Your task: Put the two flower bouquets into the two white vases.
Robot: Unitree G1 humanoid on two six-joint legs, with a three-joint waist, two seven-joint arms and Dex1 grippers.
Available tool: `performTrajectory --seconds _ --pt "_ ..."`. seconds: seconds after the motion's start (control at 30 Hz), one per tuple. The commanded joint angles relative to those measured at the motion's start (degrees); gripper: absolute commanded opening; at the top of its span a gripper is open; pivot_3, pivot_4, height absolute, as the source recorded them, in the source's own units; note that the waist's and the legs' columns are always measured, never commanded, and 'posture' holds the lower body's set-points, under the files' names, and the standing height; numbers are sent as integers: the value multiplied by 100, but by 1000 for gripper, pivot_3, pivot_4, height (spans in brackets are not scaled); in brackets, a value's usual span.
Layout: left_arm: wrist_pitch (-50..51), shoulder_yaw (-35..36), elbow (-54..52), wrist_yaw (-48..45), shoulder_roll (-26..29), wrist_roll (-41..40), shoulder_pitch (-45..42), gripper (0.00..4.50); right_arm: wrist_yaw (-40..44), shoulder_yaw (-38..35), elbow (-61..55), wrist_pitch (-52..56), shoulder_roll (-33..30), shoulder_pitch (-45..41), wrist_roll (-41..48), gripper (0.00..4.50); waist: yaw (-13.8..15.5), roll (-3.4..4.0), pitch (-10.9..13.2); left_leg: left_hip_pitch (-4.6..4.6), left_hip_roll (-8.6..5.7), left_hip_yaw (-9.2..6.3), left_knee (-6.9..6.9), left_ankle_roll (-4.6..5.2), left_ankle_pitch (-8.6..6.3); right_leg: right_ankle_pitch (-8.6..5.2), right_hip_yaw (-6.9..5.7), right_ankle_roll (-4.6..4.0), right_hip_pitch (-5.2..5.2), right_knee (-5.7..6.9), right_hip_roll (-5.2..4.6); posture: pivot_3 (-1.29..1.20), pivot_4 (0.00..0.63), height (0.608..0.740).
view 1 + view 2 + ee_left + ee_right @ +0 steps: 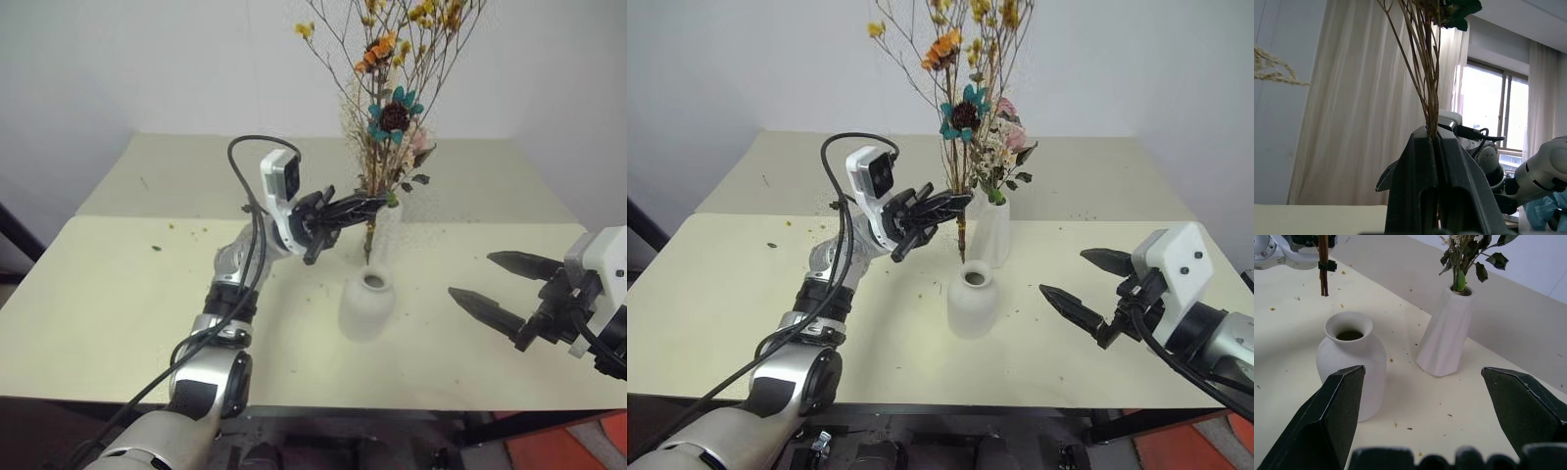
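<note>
1. Left eye view: the left hand is clamped tight on the stems of the yellow-orange bouquet, holding it upright with the stem ends hanging just above and behind the squat vase. The tall vase behind it already has the cream-and-pink bouquet in it, so I'd call the job about half done (the last drop-in is what's left).
2. Right eye view: the right hand hovers off to the side over the desk, fingers spread wide, holding nothing. The squat vase is matte white, rounded, with a small flared mouth, and it's empty.
3. Left wrist view: two black fingers pinch a bundle of thin, dry, woody stems that fan out higher up.
4. Right wrist view: the tall vase is slim with twisted facets, chalky finish, dark leaves and a green stem poking out of the top. Bits of dried petal litter the pale desk around both vases.
</note>
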Motion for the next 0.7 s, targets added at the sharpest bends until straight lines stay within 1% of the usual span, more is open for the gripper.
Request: performTrajectory --seconds 0.03,0.3,0.6,0.7 --pt "-400 -133 145 -149 -95 242 37 32 -51 -198 -122 -204 -58 -35 -4 4500 5 0 0 0 0 0 0 0 0 0 0 0 0 0 0 0 150 740" --pt "-824 -182 675 -405 -209 498 65 32 -57 -364 -204 -95 -104 52 254 4500 2 0 0 0 0 0 0 0 0 0 0 0 1 0 0 0 150 740" --pt "-1496 -124 1274 -381 -363 761 -1 32 -134 -477 -290 -104 -186 162 474 4500 7 0 0 -2 0 -1 0 0 0 0 0 0 1 -2 0 0 150 740" --pt "-1626 -122 1307 -408 -423 784 60 32 -163 -501 -307 -123 -205 197 503 4500 6 -1 0 -2 0 -1 0 0 0 0 0 0 1 -2 0 0 150 740"
